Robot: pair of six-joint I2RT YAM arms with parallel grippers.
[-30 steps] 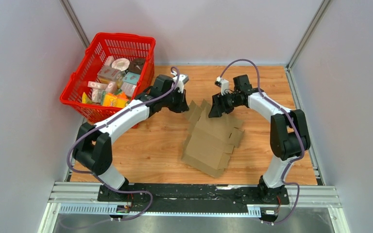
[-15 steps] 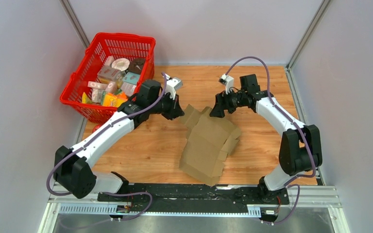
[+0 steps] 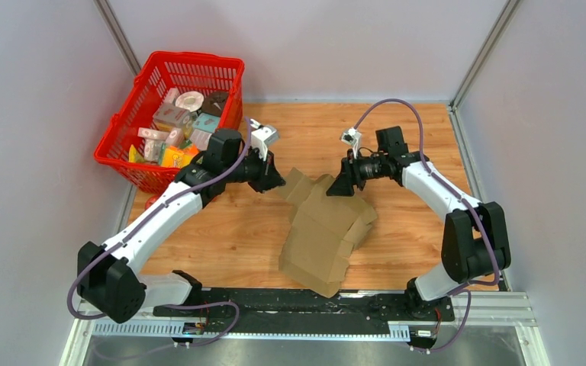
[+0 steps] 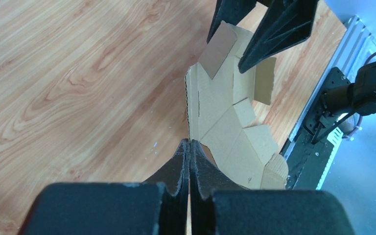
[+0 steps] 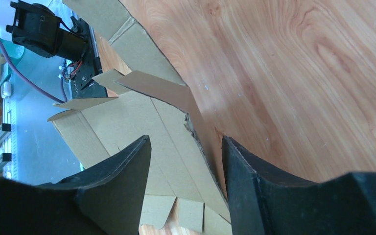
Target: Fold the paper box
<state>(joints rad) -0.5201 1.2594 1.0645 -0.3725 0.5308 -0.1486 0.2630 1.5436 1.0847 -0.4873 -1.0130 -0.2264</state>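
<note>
- Brown corrugated box, a flat die-cut sheet of flaps, sprawls mid-frame on the wood-grain surface, its upper edge lifted.
- Left fingers are pinched shut on its upper-left flap. Right fingers stand parted astride a raised flap edge at upper right.
- Wood shows wide on both sides of the sheet. A red lattice basket of packages crowds the upper left.
- Since half a second ago, the sheet has slid slightly toward lower left, and the right fingers have risen.

A brown box lies on the wood table. A red basket sits at its far left corner.
</note>
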